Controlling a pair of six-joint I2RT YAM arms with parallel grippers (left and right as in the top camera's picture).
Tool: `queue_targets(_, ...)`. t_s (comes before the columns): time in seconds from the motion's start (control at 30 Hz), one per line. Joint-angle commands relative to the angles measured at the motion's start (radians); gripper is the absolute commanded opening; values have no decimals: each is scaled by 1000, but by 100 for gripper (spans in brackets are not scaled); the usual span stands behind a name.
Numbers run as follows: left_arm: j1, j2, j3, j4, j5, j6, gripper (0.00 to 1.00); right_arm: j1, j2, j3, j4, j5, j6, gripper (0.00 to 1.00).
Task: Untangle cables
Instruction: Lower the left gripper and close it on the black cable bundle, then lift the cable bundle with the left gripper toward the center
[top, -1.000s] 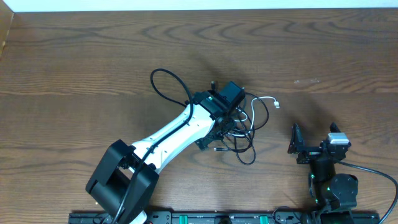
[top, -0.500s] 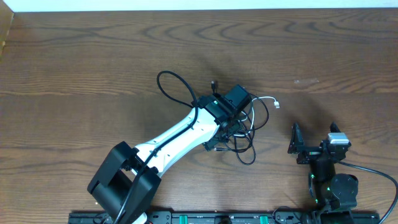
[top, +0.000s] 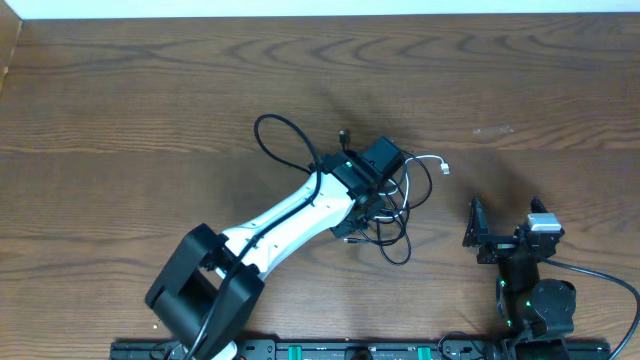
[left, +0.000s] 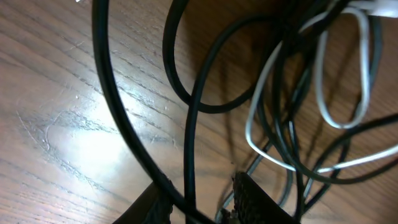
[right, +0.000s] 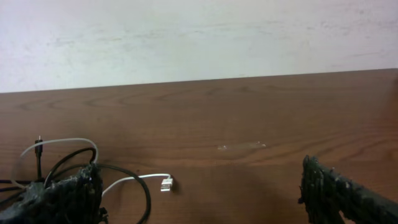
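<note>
The cables (top: 395, 205) lie in one tangle at mid-table: black strands looped together, and a short white cable (top: 428, 160) whose plug (right: 166, 183) points right. One black loop (top: 282, 140) runs out to the left behind the left arm. My left gripper (left: 202, 205) is down in the tangle, its jaws half closed round two black strands (left: 189, 162). The left finger touches one strand, while more strands lie beside the right finger (left: 255, 199). My right gripper (right: 202, 205) is held wide open and empty above the table to the right of the tangle.
The left arm's white link (top: 290, 215) slants from the front base up to the tangle. The right arm (top: 530, 270) sits folded at the front right. A pale wall edge (top: 320, 8) runs along the table's far side.
The left arm has edged right, onto the tangle, and the black loop behind it has shifted right with it. The right arm has not moved.
</note>
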Motion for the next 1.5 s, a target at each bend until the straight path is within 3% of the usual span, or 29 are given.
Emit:
queue_targets(0.0, -1, 38, -12, -2, -7, 0, 33, 2, -2, -2, -3, 8, 11, 99)
queue_targets(0.2, -1, 49, -12, 5, -1, 1, 30, 2, -2, -2, -3, 8, 11, 99)
queue_targets(0.37, -1, 49, -12, 8, -2, 2, 8, 2, -2, -2, -3, 8, 11, 99)
queue_targets(0.6, 0, 23, -6, 8, -29, 45, 8, 2, -2, -2, -3, 8, 11, 99)
queue_targets(0.83, 24, -137, 21, 10, -122, 75, 8, 2, -2, -2, -3, 8, 11, 99)
queue_targets(1.13, 111, -410, 21, 66, -132, 77, 8, 2, -2, -2, -3, 8, 11, 99)
queue_targets(1.47, 146, -513, 21, 90, -127, 77, 8, 2, -2, -2, 21, -11, -18, 99)
